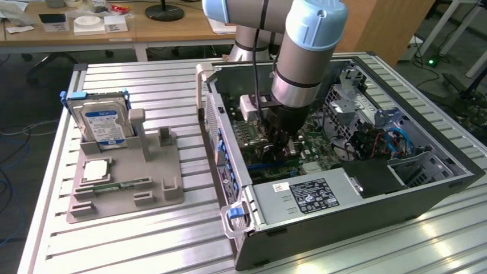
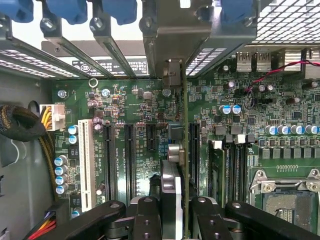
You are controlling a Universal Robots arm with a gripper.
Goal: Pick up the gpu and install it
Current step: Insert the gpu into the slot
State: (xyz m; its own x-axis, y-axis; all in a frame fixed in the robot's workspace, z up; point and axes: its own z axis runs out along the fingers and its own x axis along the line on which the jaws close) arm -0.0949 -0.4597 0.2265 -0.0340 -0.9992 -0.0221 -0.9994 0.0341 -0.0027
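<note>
Pincer (image 2: 172, 220) clamped on gpu (image 2: 171, 150), edge-on above motherboard (image 2: 125, 105); exterior view adds hard drive (image 1: 102, 123) on stand.

Lighting: bright, even, overhead | Glare: streaks on ribbed silver aluminium bench (image 1: 152, 240) | Shadow: open black computer case (image 1: 426, 188) interior dim | Focus: green motherboard (image 2: 130, 105) sharp, near black tool (image 2: 172, 215) soft
</note>
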